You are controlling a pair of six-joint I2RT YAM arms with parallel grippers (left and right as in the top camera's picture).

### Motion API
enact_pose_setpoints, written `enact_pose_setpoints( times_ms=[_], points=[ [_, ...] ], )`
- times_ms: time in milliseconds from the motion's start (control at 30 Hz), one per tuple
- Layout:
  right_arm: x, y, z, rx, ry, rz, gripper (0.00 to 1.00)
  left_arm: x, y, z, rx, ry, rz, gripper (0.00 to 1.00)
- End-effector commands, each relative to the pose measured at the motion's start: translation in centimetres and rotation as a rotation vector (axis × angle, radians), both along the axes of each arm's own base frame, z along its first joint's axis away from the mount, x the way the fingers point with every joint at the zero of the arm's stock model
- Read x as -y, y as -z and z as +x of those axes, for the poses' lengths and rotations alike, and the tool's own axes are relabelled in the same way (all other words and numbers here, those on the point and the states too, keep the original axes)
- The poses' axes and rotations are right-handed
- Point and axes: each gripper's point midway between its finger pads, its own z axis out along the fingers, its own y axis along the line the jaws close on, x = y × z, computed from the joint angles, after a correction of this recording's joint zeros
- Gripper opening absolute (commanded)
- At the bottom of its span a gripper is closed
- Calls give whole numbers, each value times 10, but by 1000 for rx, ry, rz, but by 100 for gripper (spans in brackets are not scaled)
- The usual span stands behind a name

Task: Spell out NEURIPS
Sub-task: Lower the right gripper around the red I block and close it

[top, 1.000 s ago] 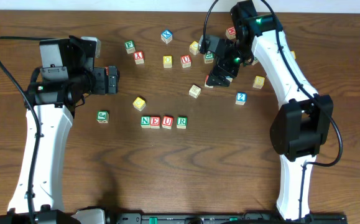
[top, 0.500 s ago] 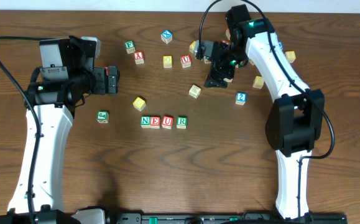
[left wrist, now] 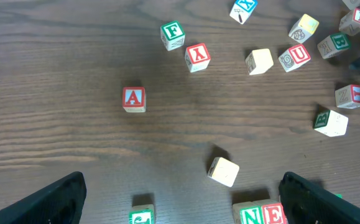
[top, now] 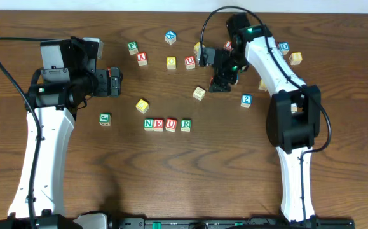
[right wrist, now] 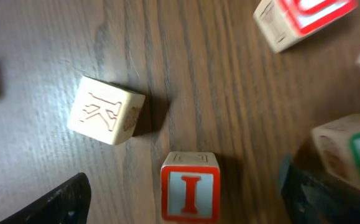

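You had the right arm (top: 274, 63) stretched from its base at the near edge up to the far side of the table (top: 234, 178). It folded back at the wrist, so the right gripper (top: 220, 83) pointed down into the scatter of loose cubes. In the wrist view its fingers (right wrist: 55, 199) stood wide apart, one on either side of the red I cube (right wrist: 190, 186). There was a gap to the cube on both sides, and the jaws gripped nothing. A plain cube with a carved mark (right wrist: 105, 111) lay just up and left of the I, and a green-edged cube (right wrist: 354, 149) sat near the right-hand finger. Your left arm (top: 44, 146) ran up the left side and bent inward, with the left gripper (top: 115, 81) pointing toward the table's middle and its jaws spread fully. The row read N (top: 149, 124), E (top: 159, 124), U (top: 171, 124), R (top: 185, 124). These four sat side by side near the centre, well apart from the I.
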Motion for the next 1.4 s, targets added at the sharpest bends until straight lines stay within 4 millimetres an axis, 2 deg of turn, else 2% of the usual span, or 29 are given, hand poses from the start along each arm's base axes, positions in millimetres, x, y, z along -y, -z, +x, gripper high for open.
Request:
enact_pose_setpoints(
  times_ms=[0, 167, 333, 500, 867, 1167, 1367],
  points=[
    [1, 6, 3, 3, -11, -4, 89, 0, -11, 3, 27, 4, -8, 97],
    [3, 7, 4, 4, -9, -6, 81, 0, -11, 3, 27, 4, -8, 98],
    [11, 7, 6, -4, 8, -4, 79, 0, -11, 3, 27, 4, -8, 97],
    [12, 7, 6, -5, 11, -4, 72, 0, -11, 3, 27, 4, -8, 97],
    [10, 10, 3, -21, 8, 15, 68, 0, -11, 3, 27, 4, -8, 98],
    [11, 25, -2, -63, 10, 12, 65, 0, -11, 3, 27, 4, -8, 97],
    [10, 25, -4, -69, 10, 15, 63, 0, -11, 3, 27, 4, -8, 98]
  ],
)
